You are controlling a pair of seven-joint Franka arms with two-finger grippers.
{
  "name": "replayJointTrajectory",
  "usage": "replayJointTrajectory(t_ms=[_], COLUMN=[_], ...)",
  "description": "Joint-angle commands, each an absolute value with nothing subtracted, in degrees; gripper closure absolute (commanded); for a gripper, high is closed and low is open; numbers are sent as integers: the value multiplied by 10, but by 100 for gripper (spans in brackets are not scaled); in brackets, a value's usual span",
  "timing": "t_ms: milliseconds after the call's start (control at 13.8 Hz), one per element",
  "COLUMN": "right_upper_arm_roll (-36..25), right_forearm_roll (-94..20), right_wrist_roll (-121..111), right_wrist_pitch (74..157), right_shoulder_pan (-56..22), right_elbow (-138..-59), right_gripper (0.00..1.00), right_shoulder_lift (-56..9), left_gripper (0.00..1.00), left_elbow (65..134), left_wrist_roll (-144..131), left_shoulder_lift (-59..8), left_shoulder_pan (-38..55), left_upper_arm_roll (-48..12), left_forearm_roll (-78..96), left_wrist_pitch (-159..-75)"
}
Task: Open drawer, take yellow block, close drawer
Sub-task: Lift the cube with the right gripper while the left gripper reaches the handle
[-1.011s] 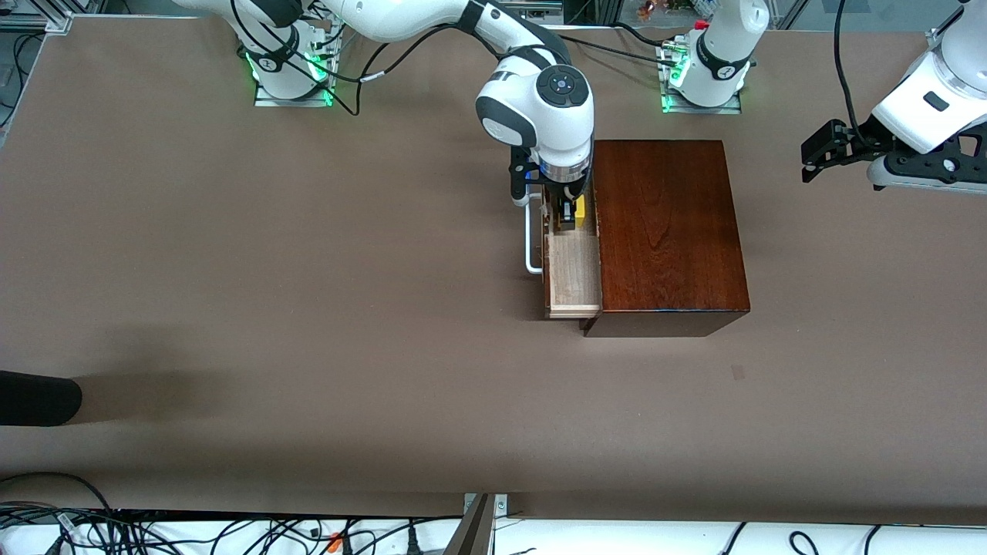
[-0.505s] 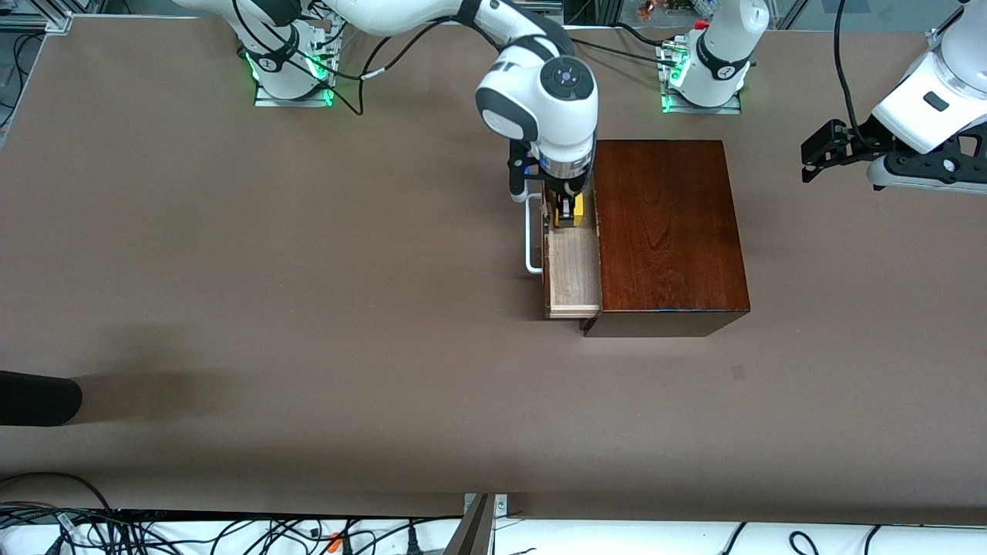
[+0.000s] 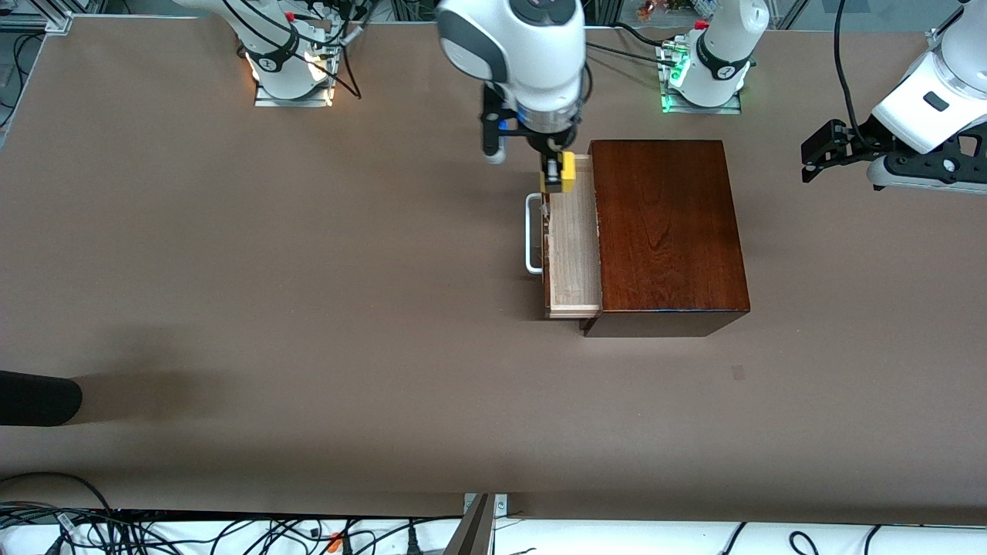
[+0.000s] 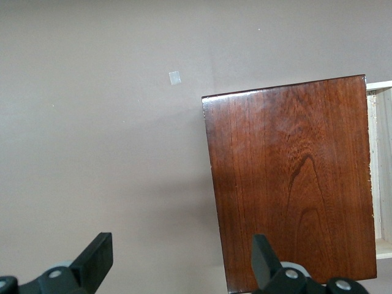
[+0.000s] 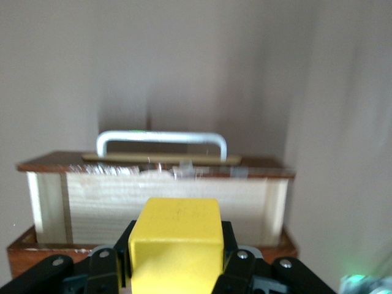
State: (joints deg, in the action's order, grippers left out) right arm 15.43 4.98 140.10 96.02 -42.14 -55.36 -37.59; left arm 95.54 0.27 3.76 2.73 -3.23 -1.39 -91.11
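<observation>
right pincer pinches the yellow block, up over the open drawer | the handle is on the drawer's front: later, push toward the box | left pincer spread, waits

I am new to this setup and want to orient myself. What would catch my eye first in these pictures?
First, the yellow block, bright against the brown table, gripped by the right gripper above the open drawer. Next, the dark wooden box that the drawer slides out of, its white handle pointing toward the right arm's end. The left gripper waits, open, over the left arm's end.
</observation>
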Motion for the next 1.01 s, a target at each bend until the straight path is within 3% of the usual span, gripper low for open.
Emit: replayJointTrajectory(t_ms=[0, 505, 650, 939], right_upper_arm_roll=[159, 134, 70, -57], right_forearm_roll=[32, -3, -5, -15], right_wrist_roll=[1274, 822, 691, 420], right_wrist_pitch=[883, 861, 863, 865], right_shoulder_pan=[-370, -175, -173, -173], right_elbow=[-584, -803, -847, -898], right_gripper=[77, 82, 82, 82], right_shoulder_lift=[-325, -158, -121, -96], left_gripper=[0, 0, 0, 0], left_elbow=[933, 933, 934, 932], left_wrist_roll=[16, 31, 87, 158], left_shoulder_lift=[28, 15, -9, -68], left_shoulder_pan=[19, 31, 32, 32], left_upper_arm_roll=[-38, -63, -89, -200], left_forearm_roll=[-8, 31, 66, 64], left_wrist_pitch=[-896, -863, -859, -860])
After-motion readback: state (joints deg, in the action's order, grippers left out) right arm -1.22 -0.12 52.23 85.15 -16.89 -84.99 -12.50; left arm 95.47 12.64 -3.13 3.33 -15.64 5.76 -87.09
